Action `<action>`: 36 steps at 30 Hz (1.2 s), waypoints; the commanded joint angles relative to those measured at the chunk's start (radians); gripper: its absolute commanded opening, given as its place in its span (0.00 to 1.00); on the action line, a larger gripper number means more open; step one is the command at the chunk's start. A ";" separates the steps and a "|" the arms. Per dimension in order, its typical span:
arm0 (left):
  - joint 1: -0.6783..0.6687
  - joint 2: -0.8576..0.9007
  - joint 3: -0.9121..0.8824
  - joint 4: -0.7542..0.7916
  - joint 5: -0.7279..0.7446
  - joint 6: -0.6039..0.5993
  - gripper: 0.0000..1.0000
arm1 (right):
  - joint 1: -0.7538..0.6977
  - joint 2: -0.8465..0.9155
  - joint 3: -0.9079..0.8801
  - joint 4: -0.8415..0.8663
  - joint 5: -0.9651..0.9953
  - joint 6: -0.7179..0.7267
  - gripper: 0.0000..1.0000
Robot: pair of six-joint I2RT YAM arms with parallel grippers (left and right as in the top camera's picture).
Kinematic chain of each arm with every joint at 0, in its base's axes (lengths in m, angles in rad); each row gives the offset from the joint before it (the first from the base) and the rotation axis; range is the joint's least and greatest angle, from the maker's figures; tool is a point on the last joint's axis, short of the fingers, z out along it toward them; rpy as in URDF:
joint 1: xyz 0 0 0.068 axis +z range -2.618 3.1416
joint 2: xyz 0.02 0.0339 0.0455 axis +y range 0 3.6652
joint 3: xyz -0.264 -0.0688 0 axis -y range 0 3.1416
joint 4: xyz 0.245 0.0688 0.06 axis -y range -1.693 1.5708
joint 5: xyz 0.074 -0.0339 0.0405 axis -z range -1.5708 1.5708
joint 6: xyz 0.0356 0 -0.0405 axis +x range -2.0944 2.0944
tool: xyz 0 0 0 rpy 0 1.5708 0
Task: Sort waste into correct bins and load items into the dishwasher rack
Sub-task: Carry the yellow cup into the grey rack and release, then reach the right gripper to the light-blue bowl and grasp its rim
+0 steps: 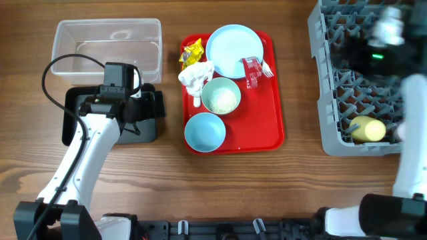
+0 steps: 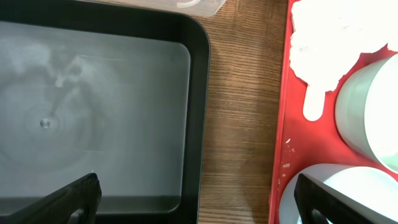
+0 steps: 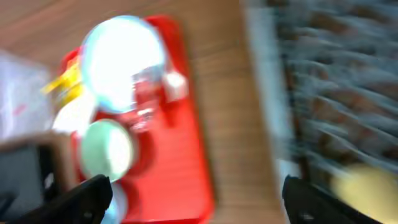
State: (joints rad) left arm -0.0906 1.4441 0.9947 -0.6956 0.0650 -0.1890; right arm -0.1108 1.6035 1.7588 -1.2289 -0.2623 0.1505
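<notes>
On the red tray (image 1: 263,127) lie a pale blue plate (image 1: 233,50), a bowl of rice grains (image 1: 221,97), a blue bowl (image 1: 205,131), a yellow wrapper (image 1: 192,52), a white napkin (image 1: 196,75), a red wrapper (image 1: 252,70) and a fork (image 1: 267,68). My left gripper (image 2: 199,205) hangs open and holds nothing over the black bin's right rim (image 2: 198,93), beside the napkin (image 2: 329,43) and spoon handle (image 2: 314,102). My right gripper (image 3: 196,199) is open with nothing in it, blurred by motion, above the grey rack (image 1: 327,100). A yellow cup (image 1: 367,129) lies in the rack.
The clear bin (image 1: 107,43) stands behind the black bin (image 1: 73,127) at the left. A strip of bare wood (image 2: 242,124) separates the black bin from the tray. My right arm (image 1: 387,53) covers part of the rack.
</notes>
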 commanded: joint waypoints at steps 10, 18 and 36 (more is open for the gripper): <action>-0.003 0.011 0.017 -0.001 0.023 -0.002 1.00 | 0.351 0.304 0.006 0.190 0.089 0.221 0.92; -0.003 0.011 0.017 -0.002 0.023 -0.002 1.00 | 0.354 0.473 0.006 0.299 0.086 0.257 0.91; -0.278 0.011 0.017 0.059 0.134 0.086 1.00 | 0.330 0.283 0.006 0.081 0.024 0.137 0.93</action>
State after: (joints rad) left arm -0.3447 1.4441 0.9947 -0.6350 0.2527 -0.0570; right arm 0.2119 1.9362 1.7588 -1.0946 -0.2207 0.3264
